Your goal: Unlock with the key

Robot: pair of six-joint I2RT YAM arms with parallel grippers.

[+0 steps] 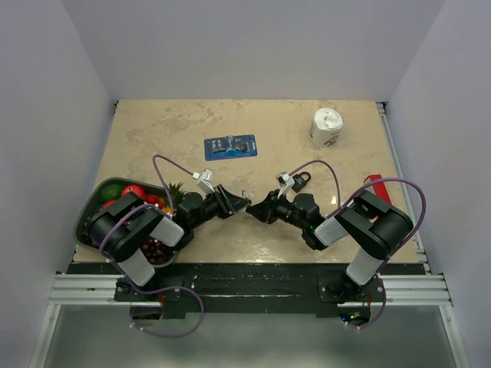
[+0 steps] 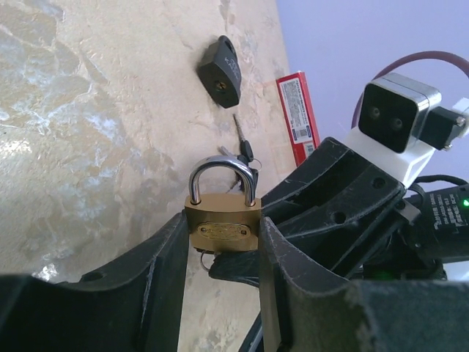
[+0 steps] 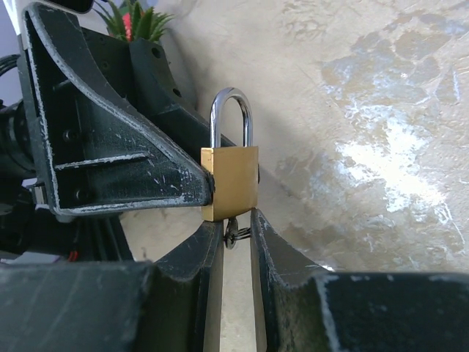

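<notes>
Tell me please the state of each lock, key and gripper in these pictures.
brass padlock: shackle closed, held.
left gripper: shut on the brass padlock.
right gripper: closed around the small ring under that padlock.
key bunch: lying on the table, not held.
black padlock: lying on the table, untouched.

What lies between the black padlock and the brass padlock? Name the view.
The black-headed keys lie there, seen in the left wrist view.
</notes>
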